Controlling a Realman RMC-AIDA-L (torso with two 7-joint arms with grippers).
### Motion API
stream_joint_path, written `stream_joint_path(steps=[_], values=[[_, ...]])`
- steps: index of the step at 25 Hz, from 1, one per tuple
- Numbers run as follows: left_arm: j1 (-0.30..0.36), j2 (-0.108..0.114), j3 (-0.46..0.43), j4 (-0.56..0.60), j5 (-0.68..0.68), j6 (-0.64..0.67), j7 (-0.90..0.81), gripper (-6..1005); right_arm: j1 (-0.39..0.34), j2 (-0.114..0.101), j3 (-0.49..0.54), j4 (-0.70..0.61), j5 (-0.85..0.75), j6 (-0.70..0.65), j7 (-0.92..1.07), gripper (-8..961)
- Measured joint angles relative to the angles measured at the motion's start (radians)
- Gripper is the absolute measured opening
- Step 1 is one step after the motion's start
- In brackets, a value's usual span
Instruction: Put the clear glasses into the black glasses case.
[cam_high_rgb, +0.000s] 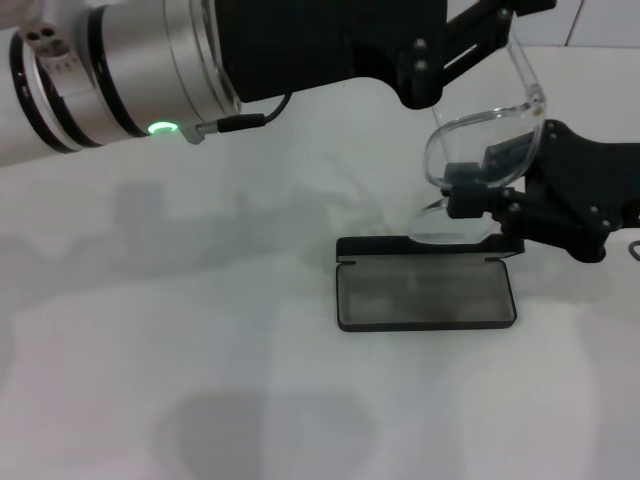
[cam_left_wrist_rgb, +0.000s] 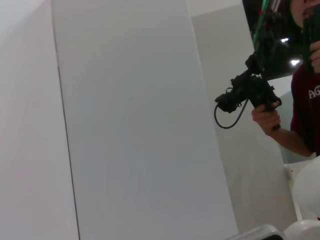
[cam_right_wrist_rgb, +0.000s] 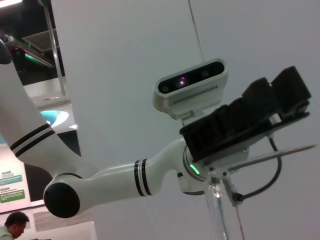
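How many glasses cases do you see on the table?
1. The black glasses case lies open on the white table, directly below the clear glasses that the left gripper and right gripper hold above it.

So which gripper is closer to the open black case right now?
Right. The right gripper sits well above the black glasses case; the left gripper is higher, gripping the clear glasses.
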Motion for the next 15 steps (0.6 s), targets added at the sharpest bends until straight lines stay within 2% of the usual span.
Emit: stream_joint_path(steps=[15], values=[[-0.035, 0.005, 0.005, -0.089, 0.020, 0.036, -0.012, 123, 0.008, -0.002, 0.000, -0.016, -0.016, -0.001, -0.001, 119]])
